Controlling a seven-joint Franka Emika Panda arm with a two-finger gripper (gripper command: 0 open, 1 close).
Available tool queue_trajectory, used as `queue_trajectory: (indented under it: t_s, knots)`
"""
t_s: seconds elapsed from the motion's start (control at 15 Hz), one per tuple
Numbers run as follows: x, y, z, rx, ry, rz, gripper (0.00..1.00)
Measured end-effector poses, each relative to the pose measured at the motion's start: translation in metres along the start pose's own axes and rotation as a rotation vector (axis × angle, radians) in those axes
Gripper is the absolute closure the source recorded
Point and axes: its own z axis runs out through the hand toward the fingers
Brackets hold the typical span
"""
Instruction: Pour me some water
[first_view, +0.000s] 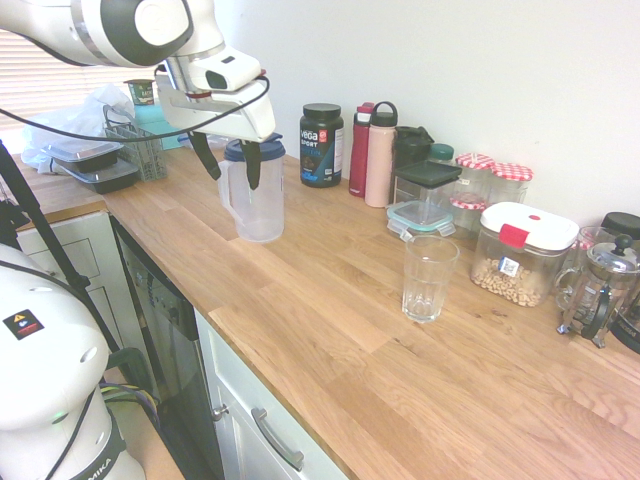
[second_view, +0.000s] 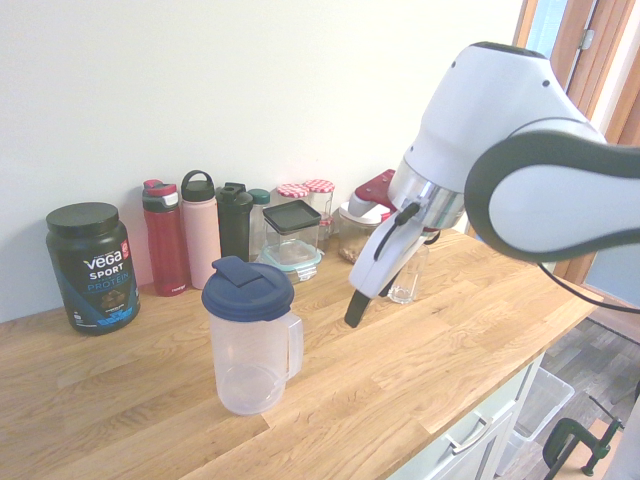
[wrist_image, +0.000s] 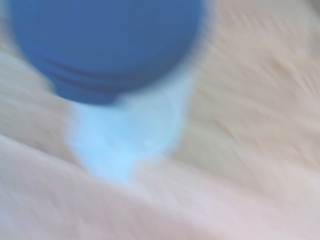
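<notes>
"Between the wall and the worktop's (first_view: 330, 400) front edge, where was the clear plastic jug with the round blue lid (second_view: 252, 340)?"

"Upright, its long axis vertical, handle turned toward the front edge. Seen from the white two-finger gripper (first_view: 234, 180), it lay on the side away from the tall clear glass tumbler (first_view: 429, 280)."

"And the jaws?"

"Wide open, holding nothing, slanting down above the worktop on the handle's side. With only one arm there, reaching the handle first seemed the likely step, so the jaws probably needed to move toward the jug and straddle that grip."

"How many of each?"

"One jug, one tumbler, well apart. Toward the wall edge I counted one black cylindrical plastic tub (first_view: 321, 150), three slim bottles, a red one (second_view: 167, 245), a pink one with a looped cap (second_view: 201, 235) and a black one, and one glass-and-metal coffee press (first_view: 600, 290)."
</notes>
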Motion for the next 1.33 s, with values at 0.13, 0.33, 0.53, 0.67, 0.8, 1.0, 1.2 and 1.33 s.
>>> queue_trajectory:
  t_s: [0.13,0.33,0.53,0.67,0.8,1.0,1.2,1.33]
  knots:
    - [-0.023,-0.021,0.017,0.041,0.051,-0.023,0.0]
    - [-0.049,-0.046,0.036,0.054,0.059,-0.021,0.0]
    - [-0.051,-0.056,0.047,0.073,0.089,0.043,1.0]
    - [-0.041,-0.06,0.057,0.076,0.123,0.095,1.0]
    - [-0.035,-0.063,0.065,0.069,0.132,0.117,1.0]
    - [-0.029,-0.069,0.072,0.07,0.133,0.124,1.0]
    - [-0.024,-0.075,0.078,0.074,0.13,0.124,1.0]
    - [-0.02,-0.079,0.084,0.07,0.125,0.126,1.0]
